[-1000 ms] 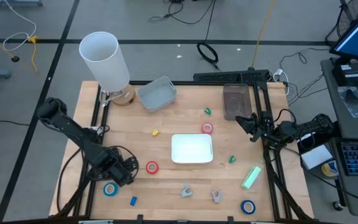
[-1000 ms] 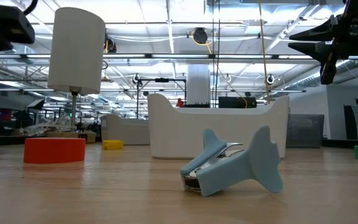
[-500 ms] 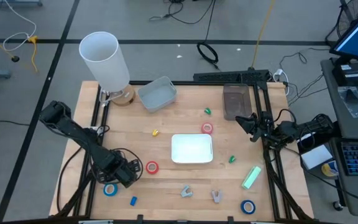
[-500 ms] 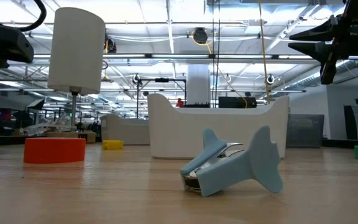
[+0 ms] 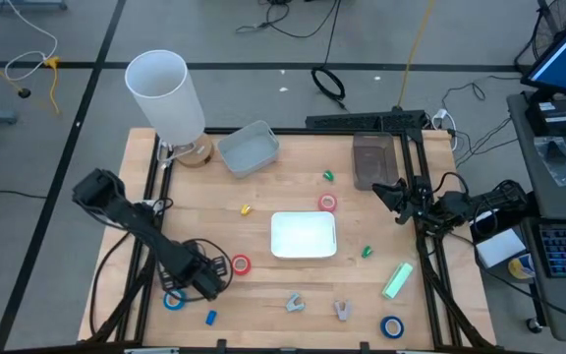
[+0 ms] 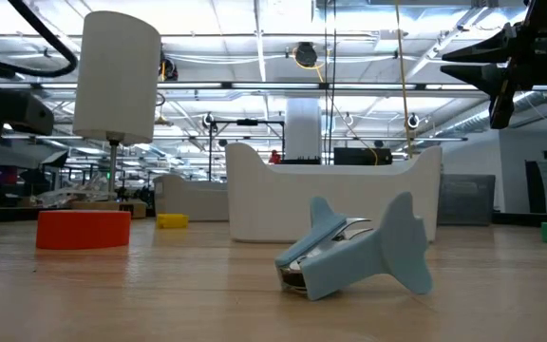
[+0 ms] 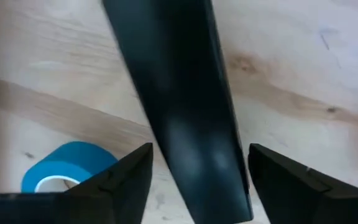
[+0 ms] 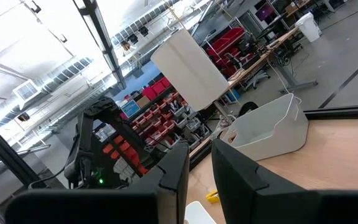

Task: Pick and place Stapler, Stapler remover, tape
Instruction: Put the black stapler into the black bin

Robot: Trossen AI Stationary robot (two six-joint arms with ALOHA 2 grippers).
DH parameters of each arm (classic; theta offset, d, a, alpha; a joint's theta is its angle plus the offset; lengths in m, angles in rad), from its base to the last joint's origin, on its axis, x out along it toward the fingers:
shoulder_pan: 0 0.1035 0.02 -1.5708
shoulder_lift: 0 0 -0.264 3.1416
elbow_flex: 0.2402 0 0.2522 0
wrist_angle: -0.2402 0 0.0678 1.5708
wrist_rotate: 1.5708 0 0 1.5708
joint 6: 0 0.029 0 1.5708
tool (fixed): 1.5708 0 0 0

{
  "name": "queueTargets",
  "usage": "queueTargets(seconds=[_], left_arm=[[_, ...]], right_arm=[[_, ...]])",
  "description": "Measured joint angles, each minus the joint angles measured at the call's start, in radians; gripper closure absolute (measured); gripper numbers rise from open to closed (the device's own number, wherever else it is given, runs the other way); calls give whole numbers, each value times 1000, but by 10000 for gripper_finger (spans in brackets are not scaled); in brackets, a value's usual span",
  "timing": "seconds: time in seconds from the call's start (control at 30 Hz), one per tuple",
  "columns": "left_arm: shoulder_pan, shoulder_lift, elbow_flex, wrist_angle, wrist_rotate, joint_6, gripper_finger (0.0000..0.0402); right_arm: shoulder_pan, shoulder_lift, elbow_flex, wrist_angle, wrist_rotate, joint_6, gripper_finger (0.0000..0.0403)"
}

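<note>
1. The left gripper sits low over the near-left of the table, placed between two tape rolls, probably to take the black stapler.
2. Its fingers stand apart with the black stapler between them; how wide I cannot tell exactly.
3. The blue tape roll lies flat just beside the gripper, a ring with a pale centre hole, apart from the fingers.
4. The red tape roll lies flat just beyond the fingertips.
5. The right gripper waits at the table's right edge, fingers close together, holding nothing.
</note>
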Motion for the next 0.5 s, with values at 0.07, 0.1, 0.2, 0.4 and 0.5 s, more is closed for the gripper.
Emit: queueTargets(seconds=[0.07, 0.1, 0.2, 0.4, 0.5], left_arm=[[0, 15, 0, 13, 0, 5, 183], [0, 24, 0, 20, 0, 6, 197], [0, 34, 1, 35, -3, 22, 245], [0, 30, 2, 35, -31, 29, 268], [-1, 26, 1, 33, -47, 59, 268]], right_arm=[[0, 0, 0, 0, 0, 0, 337], [0, 0, 0, 0, 0, 0, 337], [0, 0, 0, 0, 0, 0, 337], [0, 0, 0, 0, 0, 0, 337], [0, 0, 0, 0, 0, 0, 337]])
